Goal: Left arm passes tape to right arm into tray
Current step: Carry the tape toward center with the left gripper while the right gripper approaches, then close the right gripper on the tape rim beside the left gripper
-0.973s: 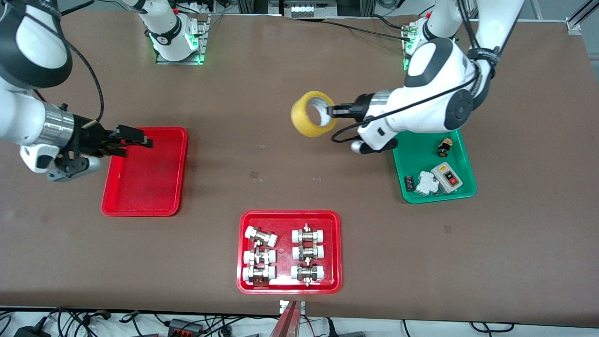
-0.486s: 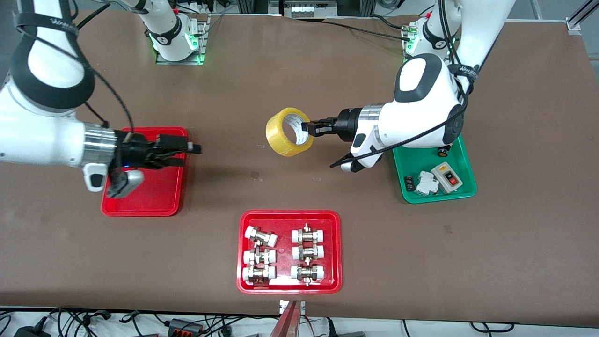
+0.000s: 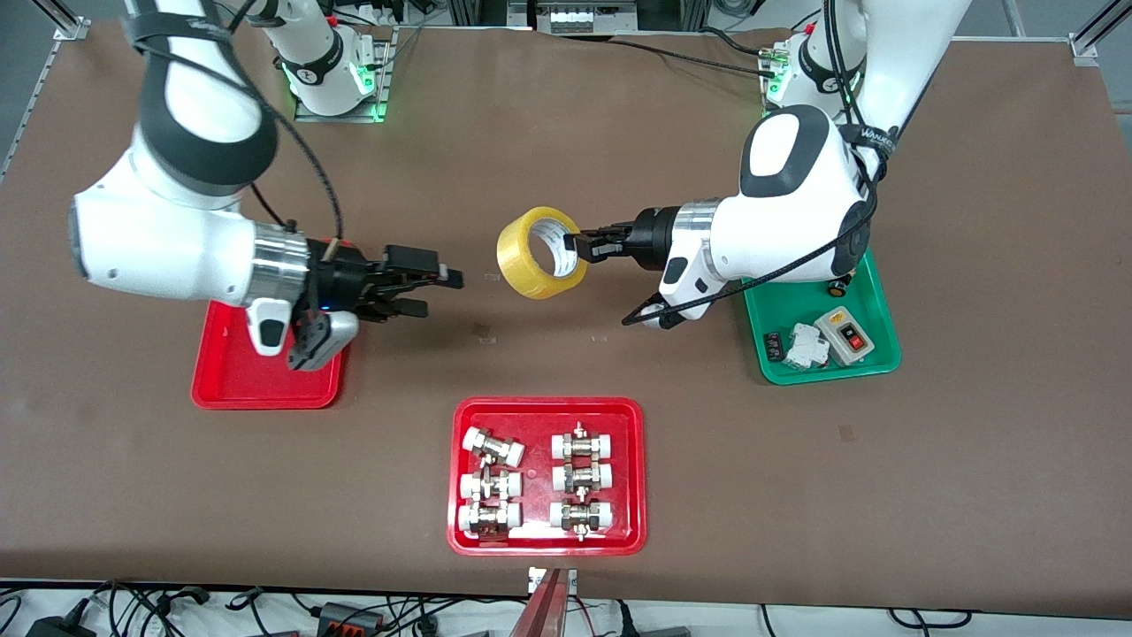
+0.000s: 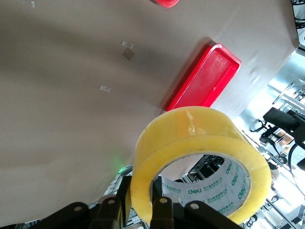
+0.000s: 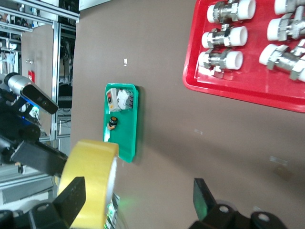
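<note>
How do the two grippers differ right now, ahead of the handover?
The left gripper is shut on the tape, pinching its wall and holding it above the bare table; the right gripper is open and holds nothing. The left gripper carries the roll mid-table; the right gripper hangs just past the tray, pointing at the roll without touching it. Both are black, two-fingered and level with each other.

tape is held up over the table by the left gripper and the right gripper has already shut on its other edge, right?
Not quite. The left gripper does hold the tape up over the table, pinching the roll's wall, but the right gripper has not shut on it: the front view shows its fingers open and a clear gap of bare table between them and the roll.
</note>
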